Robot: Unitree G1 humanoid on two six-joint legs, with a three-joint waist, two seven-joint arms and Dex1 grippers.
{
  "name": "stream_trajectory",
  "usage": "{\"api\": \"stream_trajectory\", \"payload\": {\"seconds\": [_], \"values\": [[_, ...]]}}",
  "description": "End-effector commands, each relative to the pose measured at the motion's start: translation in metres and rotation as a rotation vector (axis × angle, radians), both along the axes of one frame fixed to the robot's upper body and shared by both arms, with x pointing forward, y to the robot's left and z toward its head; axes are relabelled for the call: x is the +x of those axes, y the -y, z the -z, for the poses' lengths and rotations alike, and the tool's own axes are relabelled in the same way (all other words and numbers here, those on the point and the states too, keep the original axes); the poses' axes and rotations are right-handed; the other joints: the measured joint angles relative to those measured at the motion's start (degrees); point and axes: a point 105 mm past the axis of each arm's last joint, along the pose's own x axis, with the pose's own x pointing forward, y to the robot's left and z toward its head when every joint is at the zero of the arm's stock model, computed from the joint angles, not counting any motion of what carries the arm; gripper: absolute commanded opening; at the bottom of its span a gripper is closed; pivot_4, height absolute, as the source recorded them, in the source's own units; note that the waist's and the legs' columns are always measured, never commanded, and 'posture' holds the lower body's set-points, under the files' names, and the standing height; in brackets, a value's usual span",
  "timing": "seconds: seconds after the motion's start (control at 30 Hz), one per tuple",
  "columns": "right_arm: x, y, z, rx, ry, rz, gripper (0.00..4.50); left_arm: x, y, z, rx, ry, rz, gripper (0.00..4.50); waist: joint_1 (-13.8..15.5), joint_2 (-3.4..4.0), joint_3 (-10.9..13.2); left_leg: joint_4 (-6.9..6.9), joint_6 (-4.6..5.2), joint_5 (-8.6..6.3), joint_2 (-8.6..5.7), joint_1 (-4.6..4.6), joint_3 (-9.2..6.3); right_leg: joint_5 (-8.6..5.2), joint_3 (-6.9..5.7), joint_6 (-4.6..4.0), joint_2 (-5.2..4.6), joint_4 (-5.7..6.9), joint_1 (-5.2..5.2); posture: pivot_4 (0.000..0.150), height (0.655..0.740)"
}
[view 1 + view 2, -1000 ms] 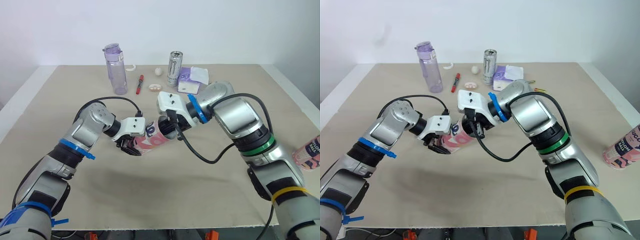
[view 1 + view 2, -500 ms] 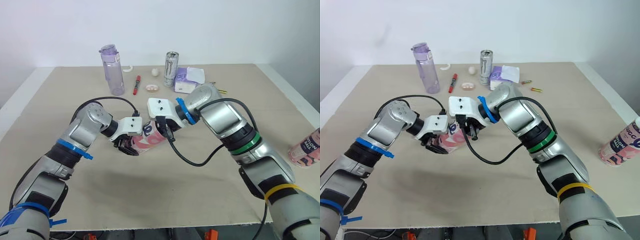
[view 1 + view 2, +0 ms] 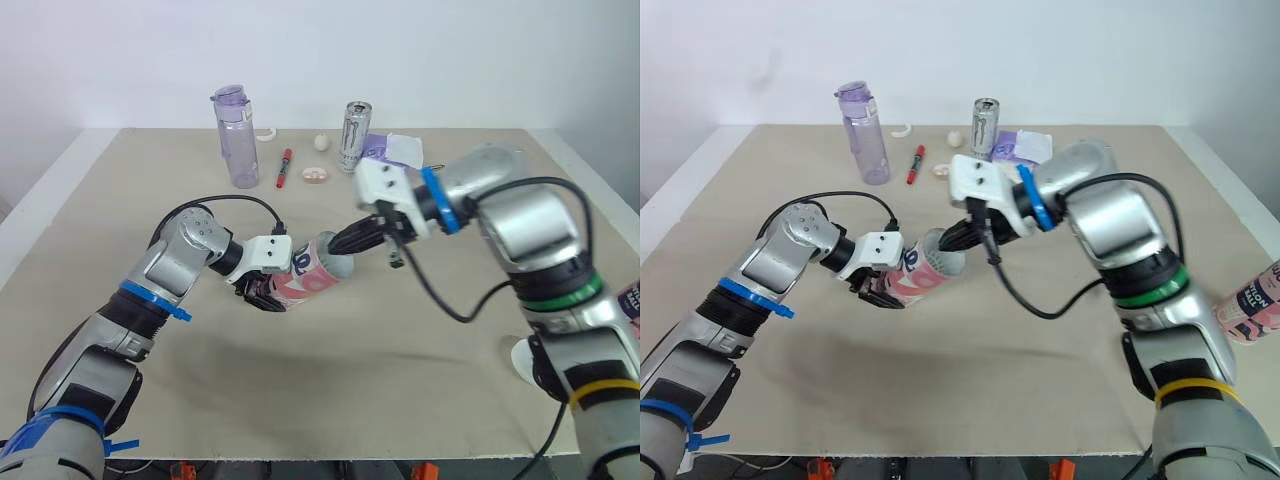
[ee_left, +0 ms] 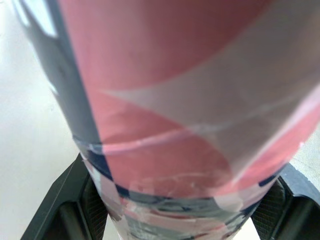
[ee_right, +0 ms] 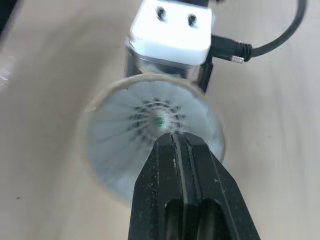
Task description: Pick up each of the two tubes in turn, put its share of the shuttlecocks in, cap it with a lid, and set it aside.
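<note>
L gripper (image 3: 262, 292) is clamped on the pink, white & navy tube (image 3: 312, 272) near its closed end, one black finger (image 4: 75, 200) on each side of the barrel in the L wrist view. The tube is held tilted over the middle of the tan table (image 3: 400, 350), open mouth turned up and toward the R arm. R gripper (image 3: 340, 243) has its two fingers pressed together w/ no gap btwn them, and the tips sit right at the tube's mouth. In the R wrist view those tips lie over the white feather skirt of a shuttlecock (image 5: 145, 125) that sits inside the tube, feathers facing out and green-dotted centre just past the tips (can't tell whether the tips nip a feather or only touch it). A second pink tube (image 3: 1252, 308) stands at the table's far R edge, well apart from both grippers. Along the back of the table, L to R: clear purple water bottle (image 3: 235, 135) upright, red marker (image 3: 283, 167) lying flat beside it, small pale round piece (image 3: 315, 175), small white ball (image 3: 321, 142), silver & black drink can (image 3: 353, 135) upright, and a purple & white tissue pack (image 3: 395, 150) just beside the can. A black cable loops from each wrist.
</note>
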Motion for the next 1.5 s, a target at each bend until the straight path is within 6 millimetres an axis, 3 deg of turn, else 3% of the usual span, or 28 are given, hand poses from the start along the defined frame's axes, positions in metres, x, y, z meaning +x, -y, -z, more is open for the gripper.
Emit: {"api": "stream_trajectory", "payload": {"seconds": [0.03, 0.2, 0.37, 0.57, 0.73, 0.93, 1.3, 1.5], "values": [[-0.014, 0.019, -0.026, 0.106, 0.05, 0.032, 0.04, 0.008, -0.01, 0.016, 0.012, 0.012, -0.069, 3.16, 0.02, 0.0, 0.0, 0.01, 0.0, 0.0, 0.01, 0.01, 0.01, 0.02, -0.01, -0.01, 0.0, 0.01, 0.01, 0.15, 0.74], [-0.016, 0.047, -0.036, 0.243, 0.057, 0.156, 0.04, 0.013, -0.006, 0.018, -0.102, 0.034, -0.08, 3.16, 0.19, -0.01, 0.0, 0.05, 0.09, 0.09, 0.01, 0.01, 0.09, 0.07, -0.03, 0.01, -0.08, 0.01, 0.07, 0.15, 0.74], [-0.024, 0.069, -0.019, 0.272, 0.042, 0.252, 0.04, 0.01, 0.011, 0.019, -0.319, 0.026, -0.086, 3.16, 0.56, -0.01, 0.0, 0.05, 0.14, 0.13, -0.04, -0.07, 0.09, 0.05, -0.05, 0.11, -0.2, -0.04, 0.1, 0.15, 0.74], [-0.026, 0.09, -0.004, 0.272, 0.043, 0.37, 0.04, -0.008, 0.04, 0.018, -0.556, -0.04, -0.064, 3.16, 0.63, -0.07, 0.05, 0.04, 0.12, 0.11, -0.77, -0.47, 0.04, -0.19, -0.08, 0.95, -0.95, -0.08, 0.02, 0.15, 0.74], [-0.031, 0.103, 0.01, 0.264, 0.008, 0.436, 0.04, -0.033, 0.068, 0.015, -0.724, -0.13, -0.013, 3.16, 0.6, -0.16, 0.1, 0.04, 0.11, -0.01, -0.92, -0.75, -0.01, -0.11, -0.11, 1.06, -1.12, -0.41, -0.05, 0.15, 0.74], [-0.032, 0.11, 0.019, 0.262, 0.001, 0.479, 0.04, -0.042, 0.078, 0.024, -0.733, -0.121, 0.02, 3.16, 0.56, -0.17, 0.11, 0.03, 0.11, -0.03, -0.9, -0.78, -0.11, -0.11, -0.22, 1.11, -1.06, -0.51, -0.04, 0.15, 0.74], [-0.041, 0.118, 0.034, 0.228, -0.029, 0.52, 0.04, -0.047, 0.081, 0.054, -0.595, -0.084, 0.088, 3.16, 0.52, -0.16, 0.1, 0.03, 0.11, 0.0, -0.88, -0.64, -0.11, -0.04, -0.2, 1.21, -1.03, -0.62, 0.14, 0.15, 0.74], [-0.042, 0.123, 0.035, 0.219, -0.031, 0.535, 0.04, -0.047, 0.08, 0.057, -0.58, -0.095, 0.094, 3.16, 0.51, -0.16, 0.09, 0.03, 0.11, 0.0, -0.88, -0.55, -0.1, -0.02, -0.2, 1.22, -1.03, -0.65, 0.24, 0.15, 0.74]]}}
